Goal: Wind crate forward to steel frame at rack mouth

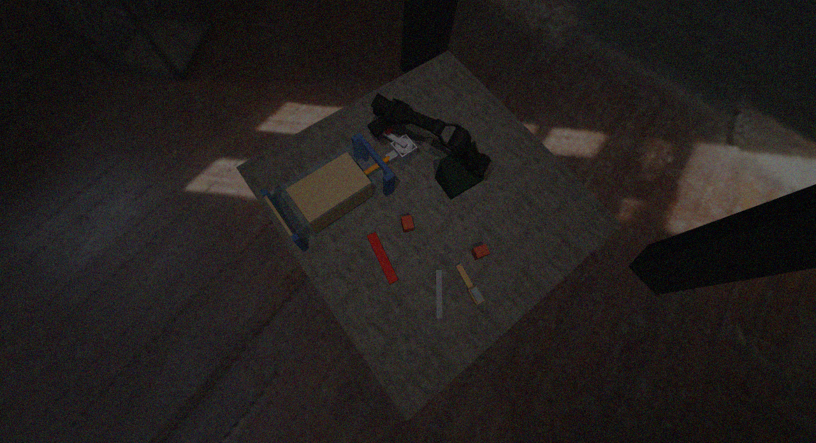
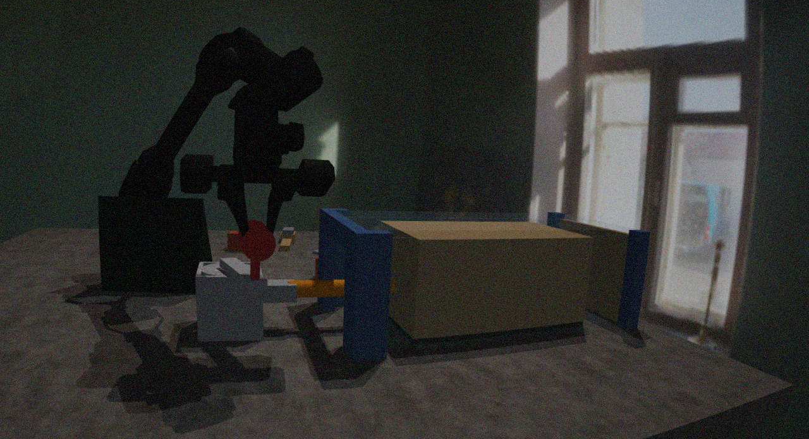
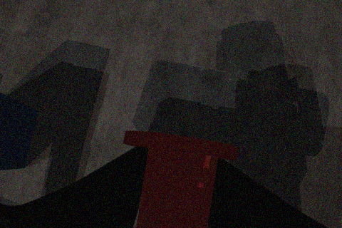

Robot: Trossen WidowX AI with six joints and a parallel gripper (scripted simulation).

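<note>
The tan crate [image 1: 331,186] [image 2: 497,283] looks level in the cubby, behind the blue steel frame [image 1: 389,183] [image 2: 364,300]; a short gap with orange strap [image 1: 376,167] [image 2: 316,288] shows between them in the top view. The strap runs through the frame to the grey winch [image 1: 403,146] [image 2: 229,318]. The handle's grey crank arm [image 2: 238,268] lies across the winch top, its red knob [image 2: 258,247] [image 3: 178,185] upright at the outer end, on the side near the exterior camera. My gripper [image 2: 258,232] [image 3: 177,164] points down and is shut on the red knob. The key is hidden.
A red bar [image 1: 382,257], a grey bar [image 1: 438,294], a wooden-handled tool [image 1: 465,276] and two red blocks [image 1: 407,222] [image 1: 480,250] lie on the bench away from the winch. The blue frame stands close beside the winch. A tan board [image 2: 608,278] stands behind the crate.
</note>
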